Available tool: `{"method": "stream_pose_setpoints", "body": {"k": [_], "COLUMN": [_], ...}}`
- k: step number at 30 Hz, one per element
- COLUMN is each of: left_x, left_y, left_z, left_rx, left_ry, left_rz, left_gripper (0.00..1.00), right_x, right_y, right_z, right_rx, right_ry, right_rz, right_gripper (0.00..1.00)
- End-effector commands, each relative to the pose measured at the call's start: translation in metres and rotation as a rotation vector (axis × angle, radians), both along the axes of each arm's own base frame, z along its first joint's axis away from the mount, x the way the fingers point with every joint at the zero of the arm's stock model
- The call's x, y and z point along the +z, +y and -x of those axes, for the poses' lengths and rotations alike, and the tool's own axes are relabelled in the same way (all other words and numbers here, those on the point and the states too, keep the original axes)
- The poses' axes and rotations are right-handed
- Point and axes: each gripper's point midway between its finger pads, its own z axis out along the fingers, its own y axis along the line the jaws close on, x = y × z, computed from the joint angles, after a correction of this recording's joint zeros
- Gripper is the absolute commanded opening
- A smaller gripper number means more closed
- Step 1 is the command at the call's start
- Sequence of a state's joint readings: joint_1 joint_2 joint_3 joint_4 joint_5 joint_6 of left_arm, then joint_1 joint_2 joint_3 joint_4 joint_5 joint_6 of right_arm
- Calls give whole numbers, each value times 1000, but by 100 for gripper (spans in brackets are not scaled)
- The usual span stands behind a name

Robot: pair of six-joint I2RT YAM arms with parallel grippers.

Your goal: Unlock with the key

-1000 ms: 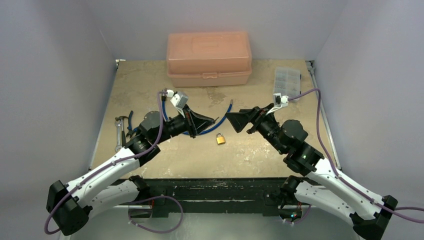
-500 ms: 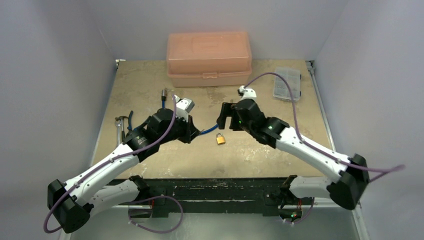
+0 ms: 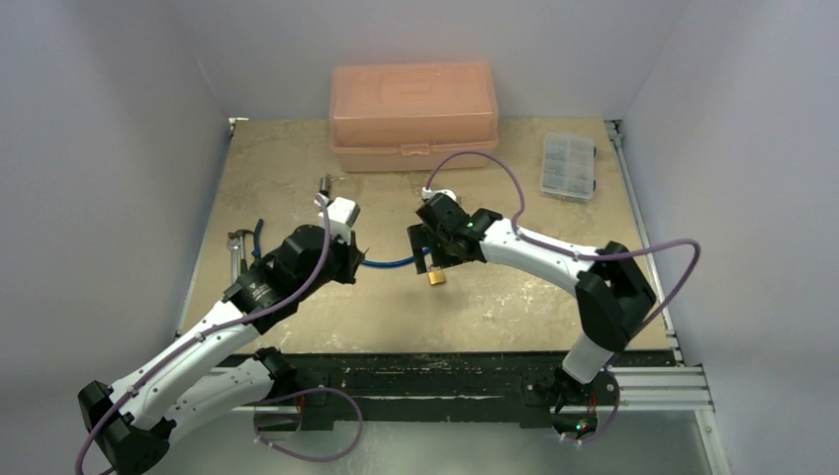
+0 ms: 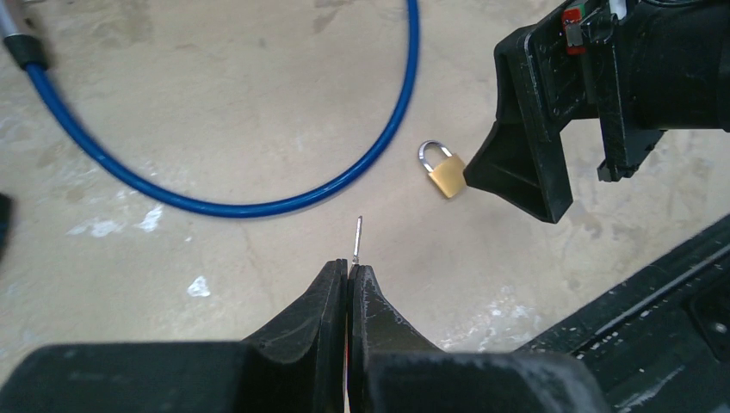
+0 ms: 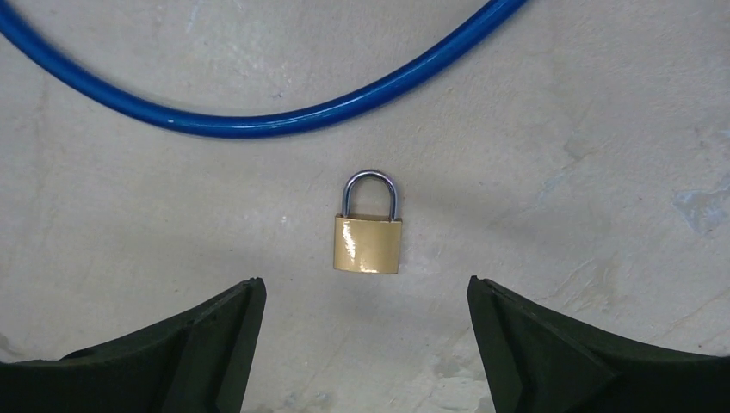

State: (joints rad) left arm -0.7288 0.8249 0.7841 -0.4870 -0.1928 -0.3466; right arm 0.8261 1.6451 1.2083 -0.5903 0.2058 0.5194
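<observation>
The little brass padlock [image 3: 436,277] [image 5: 368,233] lies flat on the tabletop, its silver shackle closed and pointing away from my right wrist camera. My right gripper [image 3: 433,253] [image 5: 366,297] hovers just above it, open wide, with the padlock lying just ahead of its fingertips [image 5: 225,323]. My left gripper [image 3: 354,261] [image 4: 349,268] is shut on the key [image 4: 357,238]. Only the key's thin silver blade sticks out past the tips, aimed roughly toward the padlock [image 4: 443,171], which lies well ahead and to the right. The right gripper's black finger [image 4: 525,163] stands next to the padlock.
A blue cable [image 3: 392,263] [image 5: 258,120] curves across the table behind the padlock, its metal end [image 3: 324,184] farther back. A salmon toolbox [image 3: 414,117] stands at the back, a clear parts box [image 3: 568,165] at back right, hand tools [image 3: 237,259] at the left edge.
My right arm has swung left and forward, bringing its open gripper down over the padlock. My left gripper has drawn back leftward and lowered, still shut.
</observation>
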Motion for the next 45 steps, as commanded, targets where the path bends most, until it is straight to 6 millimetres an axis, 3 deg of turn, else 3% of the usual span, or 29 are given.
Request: {"method": "stream_pose_setpoints", "body": {"k": [1,3,7,13,16,26,36,41,45], "left_x": [-3,-7,-20,-18,-18,-21,-23,-20,-16], "left_y": [-15,-24,-20,-27,-34,-29,-30,-29,-32], "left_z": [2,2,3,10,16,11,12,12,15], "left_rx": [-104,-137,-140,-197,-245,-203,-206,-202,-227], "left_ry": [-31,-20,58,53,64,71,78,68,64], "left_rz": [19,31,-49,-13,5,-16,-19,-13,6], "left_gripper": [0,0,0,0,0,0,0,0,0], "right_x": [-14,-21,-34,-51,-53,-59,-65,-73,-73], "right_y": [2,7,10,13,14,14,17,9,9], "right_z": [0,-2,-6,-6,-7,-15,-16,-13,-11], "right_rx": [34,37,36,31,24,-31,-65,-79,-93], "right_ry": [56,65,84,117,115,98,99,107,103], "right_rz": [72,67,89,105,107,114,94,123,106], "right_gripper": [95,93,86,77,74,68,53,40,12]}}
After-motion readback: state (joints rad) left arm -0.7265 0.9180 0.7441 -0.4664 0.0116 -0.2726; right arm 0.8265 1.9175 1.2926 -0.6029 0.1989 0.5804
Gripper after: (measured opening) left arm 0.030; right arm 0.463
